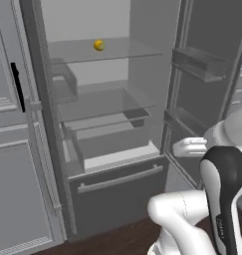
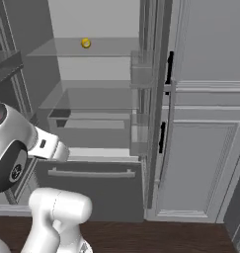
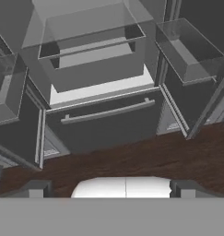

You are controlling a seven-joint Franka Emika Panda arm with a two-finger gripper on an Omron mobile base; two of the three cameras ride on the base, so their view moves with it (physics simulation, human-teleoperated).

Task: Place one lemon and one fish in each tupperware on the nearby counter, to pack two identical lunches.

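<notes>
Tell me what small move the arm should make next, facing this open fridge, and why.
Probably raise the hand toward the lemon on the upper glass shelf. The hand view looks down at the lower drawer and the floor, and the gripper, open and empty, sits far below the fruit.

lemon (image 1: 98,45) on top glass shelf (image 1: 127,54) inside open fridge, drawer (image 1: 117,184) below at the bottom, door bins (image 1: 199,63) on right door
</notes>
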